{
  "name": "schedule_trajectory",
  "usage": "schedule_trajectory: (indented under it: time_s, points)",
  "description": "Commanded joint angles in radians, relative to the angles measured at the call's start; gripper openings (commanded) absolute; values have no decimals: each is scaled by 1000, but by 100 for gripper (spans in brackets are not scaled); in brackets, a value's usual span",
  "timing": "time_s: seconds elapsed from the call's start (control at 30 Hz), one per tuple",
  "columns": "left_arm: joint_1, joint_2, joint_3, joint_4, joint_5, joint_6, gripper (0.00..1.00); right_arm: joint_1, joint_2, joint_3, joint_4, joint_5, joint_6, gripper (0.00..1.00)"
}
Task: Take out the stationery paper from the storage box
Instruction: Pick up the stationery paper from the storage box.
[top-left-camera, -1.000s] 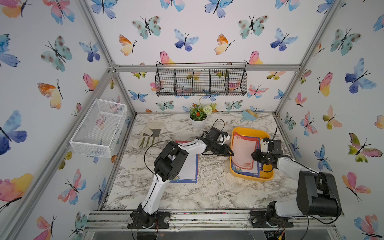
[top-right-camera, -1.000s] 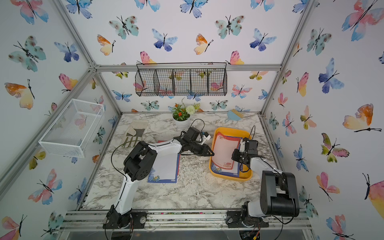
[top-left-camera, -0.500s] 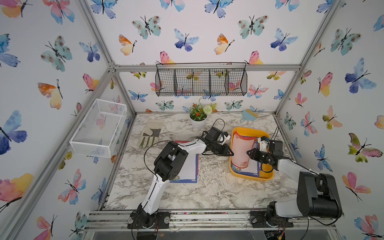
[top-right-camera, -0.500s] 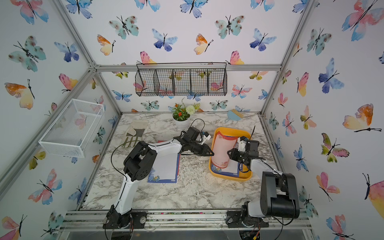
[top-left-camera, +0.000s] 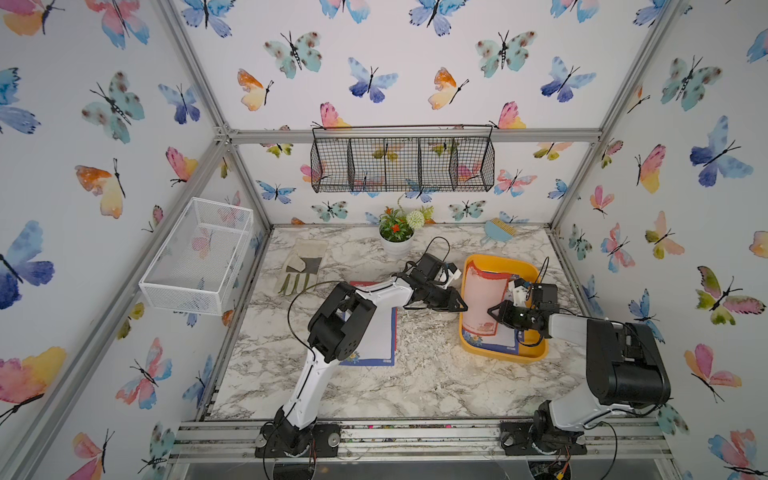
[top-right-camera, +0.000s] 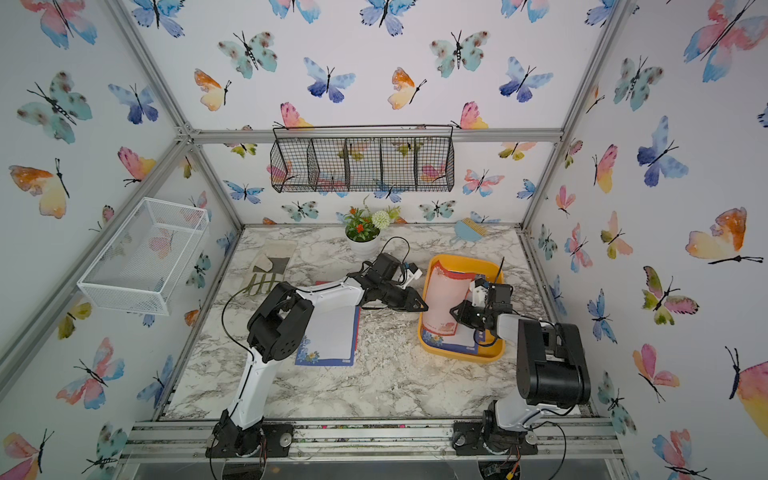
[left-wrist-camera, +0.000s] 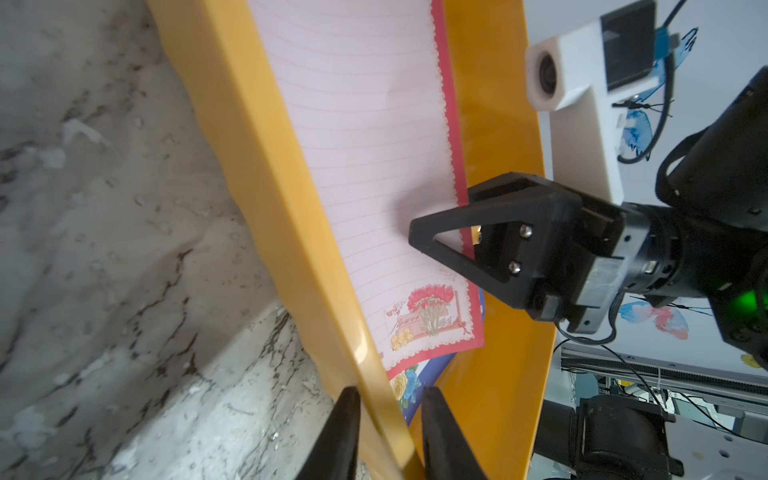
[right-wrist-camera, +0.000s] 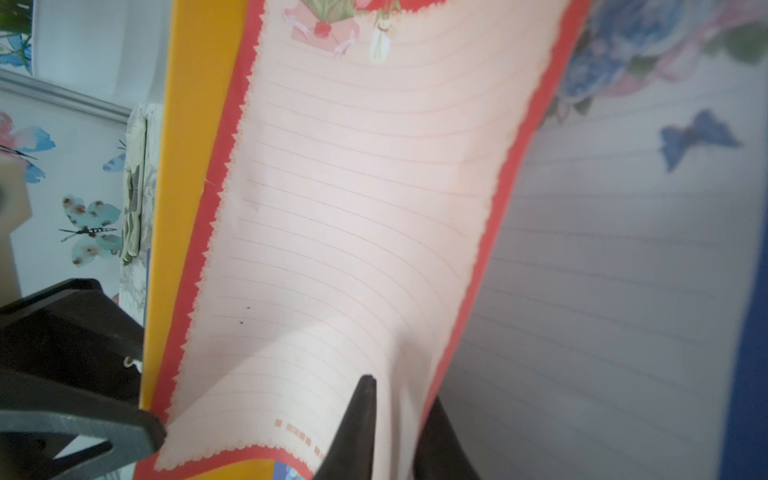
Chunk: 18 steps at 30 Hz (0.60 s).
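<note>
white mesh basket (top-left-camera: 195, 257): you get it only in the top views, fixed to the left wall above the table (top-left-camera: 415, 382).
glove (top-left-camera: 305, 266): lies flat at the back left of the marble top.
loose sheet (top-right-camera: 332, 336): a blue-bordered sheet lying on the table outside the box. The left arm covers part of it in both top views.
left pincer (top-left-camera: 462, 306): the top views show you only its tip meeting the box's left wall. Your left wrist camera shows the left pincer (left-wrist-camera: 390, 409) with one finger outside that wall and one inside, the yellow wall between them. You cannot tell whether they press on it.
storage box (top-left-camera: 498, 352): sits flat on the right half of the table.
red-bordered sheet (top-left-camera: 482, 295): is in the box. From above it reads as a narrow curled panel. The right wrist view (right-wrist-camera: 353, 208) shows you the bow: one long edge lies down along the yellow wall (right-wrist-camera: 195, 124) and the other is raised.
lower sheet (right-wrist-camera: 602, 291): a blue-bordered sheet flat on the box floor. Its lined face shows broadly in the right wrist view, but the left wrist view shows only a flowered corner (left-wrist-camera: 409, 384).
right pincer (top-left-camera: 491, 311): closing on the raised edge of the red-bordered sheet. In the right wrist view (right-wrist-camera: 399, 399) one finger lies on the paper and the other beneath. The left wrist view (left-wrist-camera: 415, 239) shows a finger crossing the red border.
</note>
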Motion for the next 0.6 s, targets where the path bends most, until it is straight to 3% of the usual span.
schedule_trajectory:
  time_s: [0.0, 0.2, 0.57]
  points:
    - [-2, -14, 15, -17, 3, 13, 31, -9, -28, 1, 24, -20, 8, 10]
    - [2, -28, 4, -2, -12, 21, 42, -9, -73, 14, -25, 15, -28, 2]
    - [22, -60, -33, 50, -9, 2, 51, -8, -200, 40, -109, 69, -100, 2]
